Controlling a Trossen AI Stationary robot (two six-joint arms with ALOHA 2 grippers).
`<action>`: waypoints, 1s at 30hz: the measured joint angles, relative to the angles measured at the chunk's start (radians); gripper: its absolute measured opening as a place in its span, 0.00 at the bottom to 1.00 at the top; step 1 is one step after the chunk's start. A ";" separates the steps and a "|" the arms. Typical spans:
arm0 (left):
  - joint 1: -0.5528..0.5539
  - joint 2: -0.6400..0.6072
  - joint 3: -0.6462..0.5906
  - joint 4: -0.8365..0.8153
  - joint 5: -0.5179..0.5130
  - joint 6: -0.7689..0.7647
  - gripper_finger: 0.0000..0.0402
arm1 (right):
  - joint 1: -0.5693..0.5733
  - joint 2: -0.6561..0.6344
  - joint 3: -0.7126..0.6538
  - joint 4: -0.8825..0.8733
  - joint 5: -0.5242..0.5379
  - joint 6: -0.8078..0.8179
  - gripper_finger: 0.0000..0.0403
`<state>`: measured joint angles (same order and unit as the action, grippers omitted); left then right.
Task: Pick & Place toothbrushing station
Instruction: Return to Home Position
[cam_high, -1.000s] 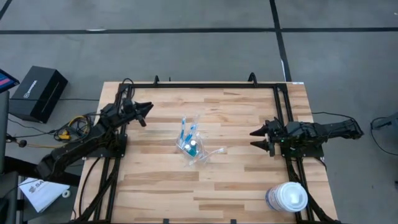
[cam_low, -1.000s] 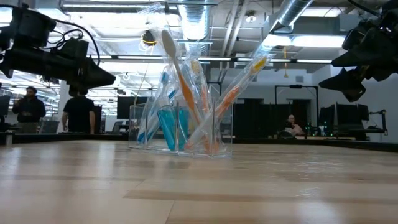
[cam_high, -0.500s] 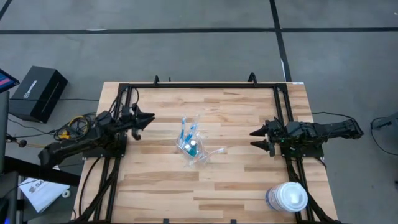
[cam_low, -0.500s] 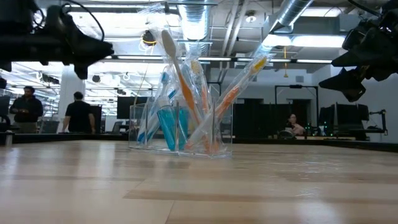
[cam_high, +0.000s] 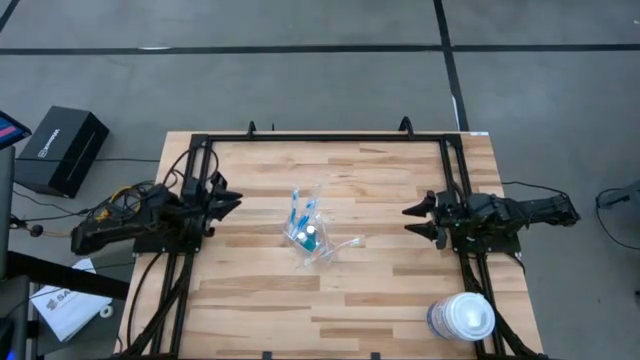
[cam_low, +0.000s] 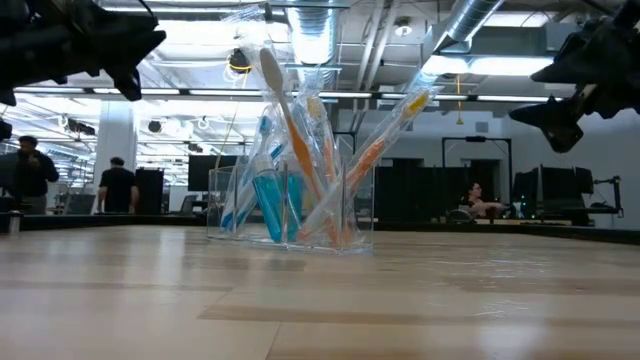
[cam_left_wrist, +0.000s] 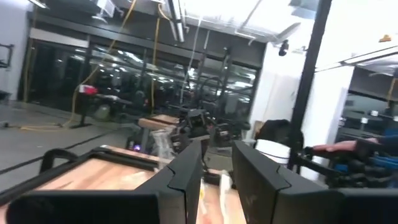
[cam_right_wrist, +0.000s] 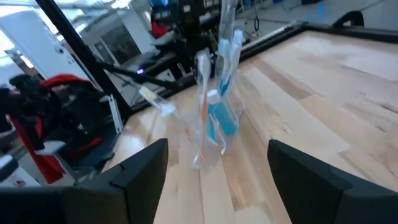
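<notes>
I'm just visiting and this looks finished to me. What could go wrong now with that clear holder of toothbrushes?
Tipping, I'd guess. The toothbrushes lean far past the rim of the clear holder, so a knock to the table might topple it. One toothbrush juts out toward the right gripper, which could snag it if it swung inward. The left gripper sits well clear.

Orange toothbrushes (cam_low: 298, 150), teal tube (cam_low: 272, 206), clear organizer (cam_low: 222, 200).
</notes>
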<state>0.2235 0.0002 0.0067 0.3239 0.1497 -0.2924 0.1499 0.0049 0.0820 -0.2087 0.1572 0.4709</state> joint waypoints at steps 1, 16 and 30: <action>-0.017 0.000 0.000 -0.002 -0.002 0.000 0.21 | 0.000 0.000 -0.003 0.015 0.000 0.000 0.66; -0.288 0.000 0.000 0.000 0.004 0.000 0.21 | 0.000 0.002 -0.062 0.217 0.000 0.000 0.66; -0.289 0.000 0.000 0.001 0.000 0.000 0.21 | 0.000 0.001 -0.062 0.217 0.000 0.000 0.66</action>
<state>-0.0650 -0.0002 0.0063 0.3244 0.1497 -0.2928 0.1501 0.0063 0.0200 0.0082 0.1574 0.4709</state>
